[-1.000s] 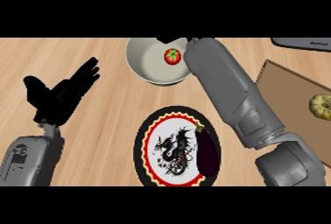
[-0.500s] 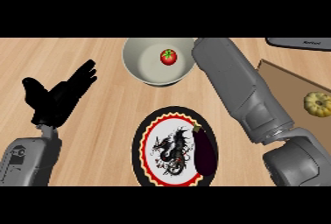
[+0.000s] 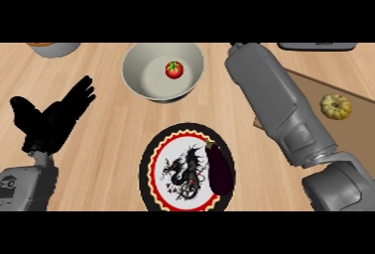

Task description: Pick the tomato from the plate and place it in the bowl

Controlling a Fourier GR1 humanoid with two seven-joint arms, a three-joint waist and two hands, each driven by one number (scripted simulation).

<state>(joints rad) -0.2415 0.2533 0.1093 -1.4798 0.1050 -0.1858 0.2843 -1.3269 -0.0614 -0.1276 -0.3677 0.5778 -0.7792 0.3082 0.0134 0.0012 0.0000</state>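
Since the tomato [image 3: 173, 69] already sits inside the bowl [image 3: 147, 74], the left hand [image 3: 51, 121] rests open-fingered left of it, right hand unseen.

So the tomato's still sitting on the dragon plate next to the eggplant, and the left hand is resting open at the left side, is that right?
Not quite. The head view shows the tomato lying in the bowl, not on the plate. Only the eggplant is on the plate. The left hand is indeed open at the left.
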